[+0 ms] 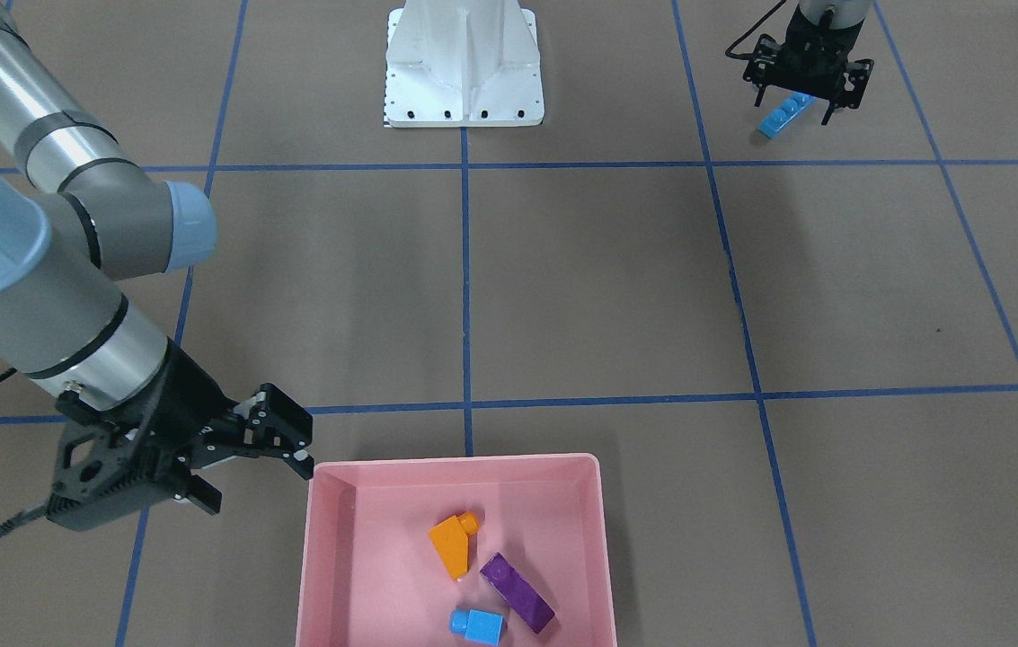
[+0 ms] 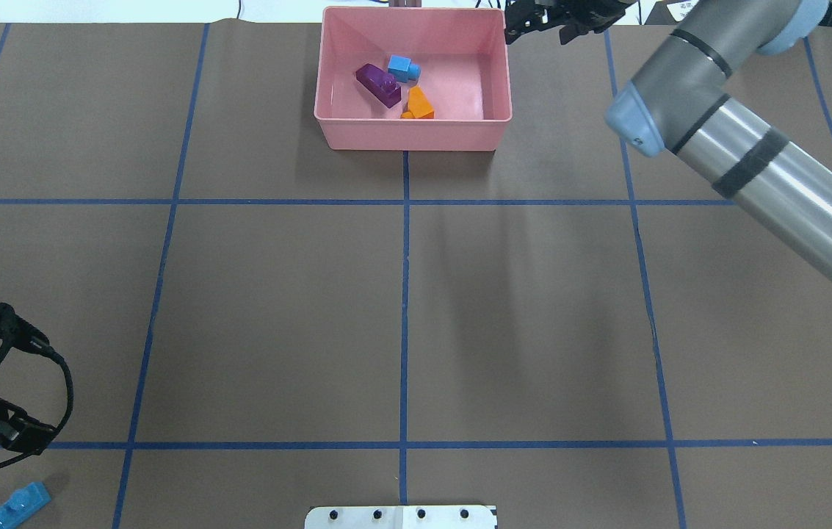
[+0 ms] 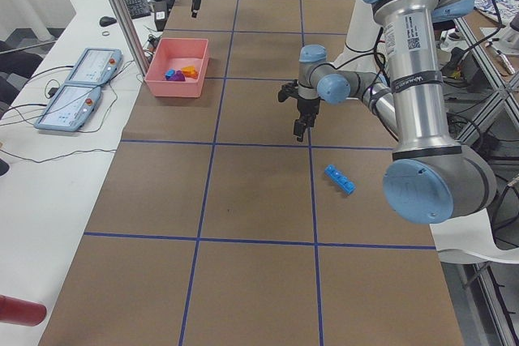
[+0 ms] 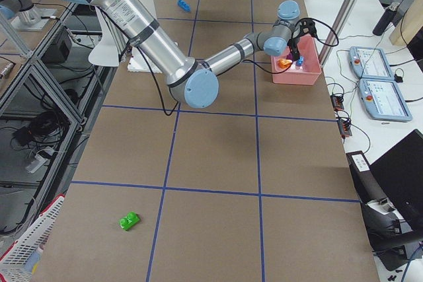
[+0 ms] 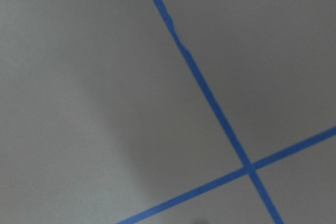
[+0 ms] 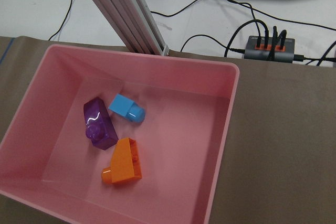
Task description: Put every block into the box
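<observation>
The pink box (image 1: 329, 539) holds an orange block (image 1: 453, 544), a long purple block (image 1: 517, 593) and a small light-blue cube (image 1: 478, 626); all three also show in the right wrist view, orange block (image 6: 125, 162) nearest. My right gripper (image 1: 252, 485) is open and empty, raised beside the box's rim. The long light-blue bar (image 1: 785, 115) lies on the table well to the left of my base. My left gripper (image 1: 793, 110) is open and empty, raised above the table close to the bar (image 3: 340, 179), not touching it. A green block (image 4: 129, 220) lies far off at the table's right end.
The white metal base (image 1: 464, 67) stands at the robot's side of the table. Blue tape lines grid the brown table. Beyond the box (image 6: 231, 103), off the table, are a metal post (image 6: 126, 14), cables and control pendants.
</observation>
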You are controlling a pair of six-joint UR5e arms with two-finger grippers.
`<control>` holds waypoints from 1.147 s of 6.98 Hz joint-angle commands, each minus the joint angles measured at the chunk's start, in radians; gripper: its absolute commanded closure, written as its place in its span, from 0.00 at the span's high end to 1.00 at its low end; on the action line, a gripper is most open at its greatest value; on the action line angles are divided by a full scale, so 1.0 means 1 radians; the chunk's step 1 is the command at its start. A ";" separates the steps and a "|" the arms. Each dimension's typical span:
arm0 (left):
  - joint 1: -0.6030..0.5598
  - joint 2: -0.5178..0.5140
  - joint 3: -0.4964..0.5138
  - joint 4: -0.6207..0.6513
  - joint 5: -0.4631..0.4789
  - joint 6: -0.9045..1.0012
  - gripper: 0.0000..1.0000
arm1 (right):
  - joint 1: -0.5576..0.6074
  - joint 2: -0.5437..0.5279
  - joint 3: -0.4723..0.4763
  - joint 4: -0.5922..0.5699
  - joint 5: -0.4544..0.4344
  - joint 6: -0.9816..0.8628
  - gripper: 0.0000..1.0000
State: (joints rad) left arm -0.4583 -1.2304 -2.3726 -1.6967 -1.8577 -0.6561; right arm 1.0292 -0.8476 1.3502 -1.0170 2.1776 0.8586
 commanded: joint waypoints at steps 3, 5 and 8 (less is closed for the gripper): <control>0.107 0.226 0.177 -0.478 0.008 -0.092 1.00 | 0.048 -0.321 0.430 -0.328 0.073 -0.074 1.00; 0.162 0.255 0.177 -0.509 0.008 -0.122 1.00 | 0.064 -0.391 0.570 -0.573 0.064 -0.246 1.00; 0.326 0.256 0.179 -0.514 0.047 -0.226 1.00 | 0.101 -0.503 0.592 -0.609 0.059 -0.435 1.00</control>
State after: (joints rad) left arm -0.2054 -0.9745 -2.1947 -2.2089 -1.8366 -0.8340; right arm 1.1138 -1.3054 1.9320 -1.6149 2.2396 0.5035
